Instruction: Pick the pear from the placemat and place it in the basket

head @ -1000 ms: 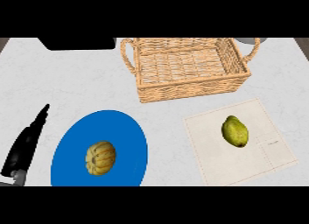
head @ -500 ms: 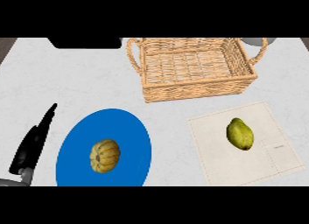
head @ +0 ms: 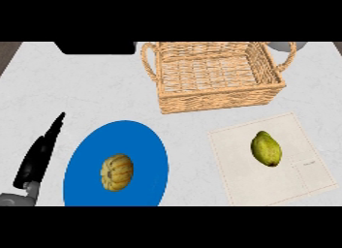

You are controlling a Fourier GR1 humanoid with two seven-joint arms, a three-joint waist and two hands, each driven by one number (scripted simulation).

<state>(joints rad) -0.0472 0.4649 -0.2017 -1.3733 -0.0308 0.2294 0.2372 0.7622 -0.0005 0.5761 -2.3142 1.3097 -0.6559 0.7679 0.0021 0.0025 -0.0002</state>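
A green-yellow pear (head: 266,148) lies on a pale square placemat (head: 295,184) at the right of the counter. Behind it stands a woven wicker basket (head: 202,101) with two handles, nothing showing inside. My left hand (head: 39,157) shows at the lower left edge, black fingers straight and pointing up, far from the pear and touching nothing. My right hand is outside the view.
A blue plate (head: 141,145) at lower centre carries a small ribbed yellow-orange squash (head: 116,172). A dark object (head: 95,47) sits at the counter's back edge, left of the basket. A grey round thing (head: 281,47) peeks out behind the basket's right handle.
The whole view has slid slightly rightward in the picture. My left hand stays at the lower left edge with straight fingers. Pear, basket and plate keep their places on the counter.
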